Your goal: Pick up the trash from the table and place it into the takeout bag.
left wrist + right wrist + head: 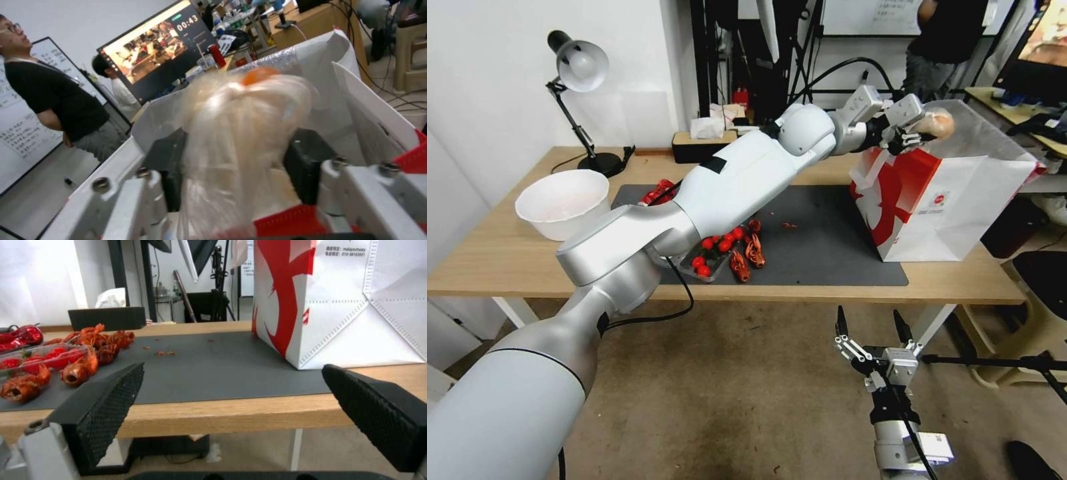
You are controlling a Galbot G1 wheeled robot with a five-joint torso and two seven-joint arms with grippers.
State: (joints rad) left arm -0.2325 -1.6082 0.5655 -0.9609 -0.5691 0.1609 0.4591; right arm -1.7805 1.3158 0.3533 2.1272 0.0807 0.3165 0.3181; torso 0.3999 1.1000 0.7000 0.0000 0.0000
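Left end effector releases the wrapped lump over the takeout bag's open top.

The left end effector (917, 127) reaches across the counter (487, 253) and is letting go of the clear-plastic-wrapped pale lump (937, 125), which sits above the near rim of the white and red takeout bag (960, 200). In the left wrist view the lump (240, 133) is loose between the two opening dark fingers (307, 163), with the bag's white inner walls (356, 110) just beyond it. The bag stands upright on the right end of the dark grey mat (820, 233). The right end effector (872, 330) hangs below the counter's front edge, its fingers spread apart and holding nothing. Red crayfish shells (747, 257) and cherry tomatoes (714, 250) lie on the mat's left part, and a large white bowl (562, 202) stands on the bare wood to the left.
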